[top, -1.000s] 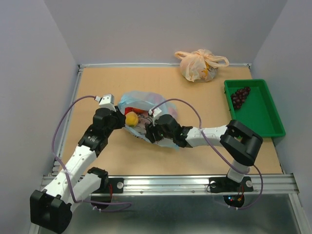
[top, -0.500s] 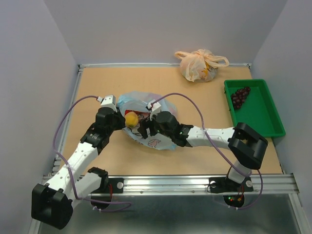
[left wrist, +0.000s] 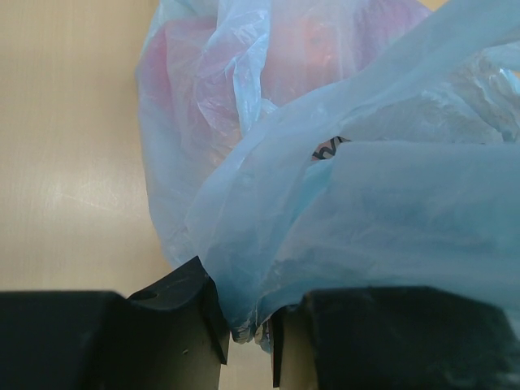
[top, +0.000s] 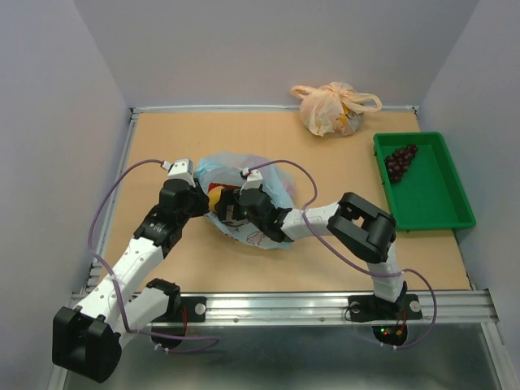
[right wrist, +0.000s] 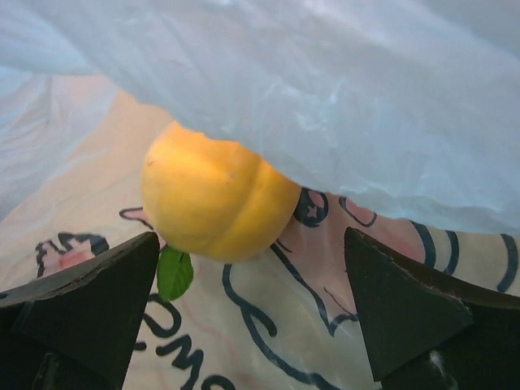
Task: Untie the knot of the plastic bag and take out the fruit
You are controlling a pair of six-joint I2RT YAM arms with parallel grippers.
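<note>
On the tabletop (top: 341, 244), left of centre, lies the light blue plastic bag (top: 272, 180), a fold of its film pinched in the narrowed left gripper (left wrist: 248, 325). The right gripper (right wrist: 250, 244) gapes wide inside the bag, with a yellow fruit (right wrist: 215, 203) just ahead between its fingers.

Plastic bag (top: 231, 165), approaches. Mouth: we find it crowded, left gripper (left wrist: 248, 333) pinching the near-left rim, right gripper (right wrist: 252, 237) spread wide inside, a yellow fruit (right wrist: 213, 193) between its fingers, plastic sagging overhead. Behind and left: bare table (top: 162, 142), passable. Far right: orange bag (top: 329, 110) and green tray (top: 443, 213), well apart.
</note>
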